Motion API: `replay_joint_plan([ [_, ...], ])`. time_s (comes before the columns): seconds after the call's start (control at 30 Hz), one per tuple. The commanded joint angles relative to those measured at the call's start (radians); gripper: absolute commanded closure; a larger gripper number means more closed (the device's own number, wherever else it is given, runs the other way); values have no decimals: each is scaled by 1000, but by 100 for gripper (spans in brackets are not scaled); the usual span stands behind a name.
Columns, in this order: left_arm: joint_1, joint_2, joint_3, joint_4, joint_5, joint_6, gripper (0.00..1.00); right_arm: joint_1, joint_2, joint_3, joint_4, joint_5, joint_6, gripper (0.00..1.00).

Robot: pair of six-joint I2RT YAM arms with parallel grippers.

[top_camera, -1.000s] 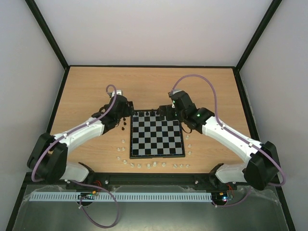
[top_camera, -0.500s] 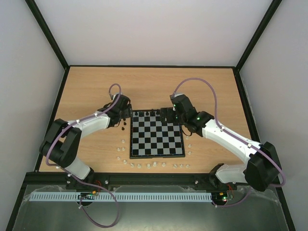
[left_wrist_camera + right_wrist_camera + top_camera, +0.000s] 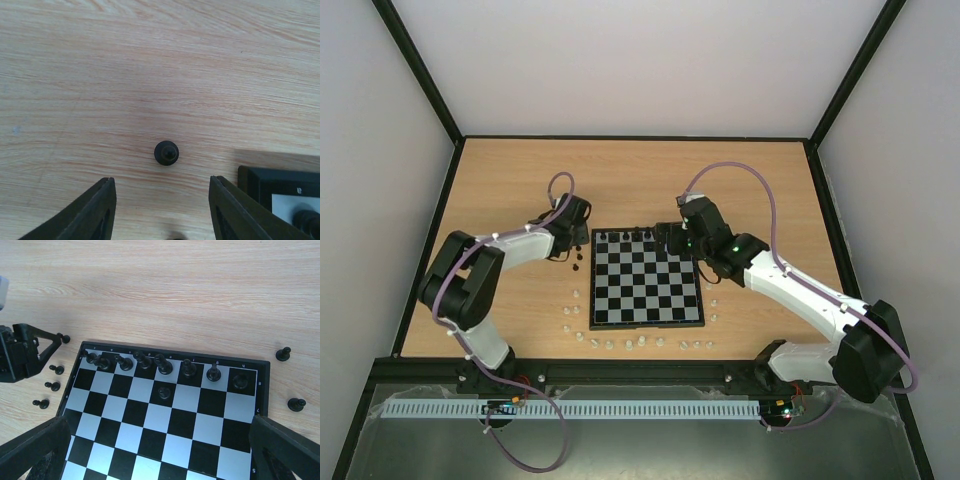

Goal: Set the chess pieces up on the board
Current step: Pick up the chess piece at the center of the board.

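Observation:
The board (image 3: 646, 300) lies mid-table, with several black chess pieces (image 3: 163, 364) along its far row and one pawn (image 3: 163, 391) a square nearer. My left gripper (image 3: 577, 240) hovers low over the wood off the board's far left corner (image 3: 280, 185), jaws apart and holding nothing. A loose black pawn (image 3: 166, 153) stands just ahead of its fingertips (image 3: 102, 200). More black pawns (image 3: 52, 386) stand left of the board, and two (image 3: 283, 354) right of it. My right gripper (image 3: 160, 435) hangs wide open above the board's far right part.
Tiny translucent white pieces (image 3: 610, 344) stand in a loose line along the board's near edge and up both sides (image 3: 713, 302). Black frame rails (image 3: 620, 372) edge the table, with pale walls behind. Both arms' purple cables (image 3: 760, 190) loop above the far table.
The left arm has folded in closer to its base while its gripper stayed by the board's corner, and its jaws have narrowed. The right gripper drew back slightly to the right.

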Motion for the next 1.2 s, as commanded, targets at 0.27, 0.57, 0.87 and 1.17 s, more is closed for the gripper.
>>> replay_joint_plan([
  [0.27, 20, 96, 71, 20, 3, 11, 63, 5, -18, -16, 12, 18, 5, 2],
  [0.57, 24, 133, 93, 17, -14, 14, 77, 5, -7, -14, 15, 7, 5, 1],
  [0.87, 29, 145, 100, 11, -34, 11, 88, 5, -6, -16, 18, -14, 6, 1],
  [1.17, 30, 146, 105, 3, -38, 10, 98, 4, -3, -12, 14, -17, 7, 1],
])
